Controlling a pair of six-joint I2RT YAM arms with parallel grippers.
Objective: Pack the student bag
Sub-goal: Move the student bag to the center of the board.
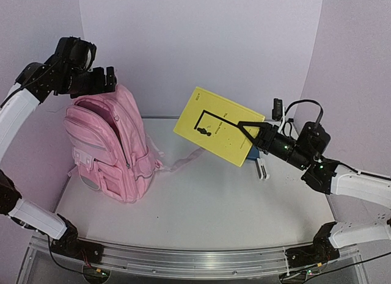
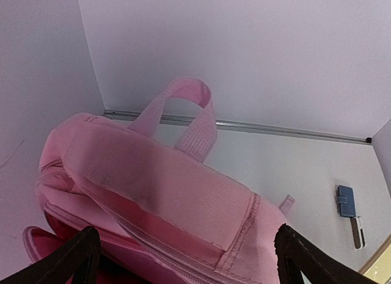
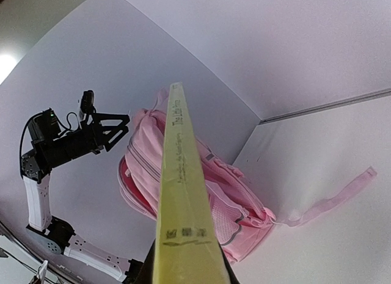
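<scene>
L gripper (image 1: 111, 80) spread wide, just above open top of student bag (image 1: 113, 146), upright on bench (image 1: 214, 204). R gripper (image 1: 245, 129) pinching yellow book (image 1: 211, 122), held aloft, tilted.

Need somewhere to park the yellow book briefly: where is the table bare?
The widest bare stretch of the white table lies in front, between the pink fabric backpack and the right arm. Crowded: back right, where the flat yellow book is held near a small blue-and-white item, and beside the backpack's loose pink strap.

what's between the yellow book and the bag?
Only a loose strap of the student bag, on the table, running toward the yellow book; top view.
</scene>
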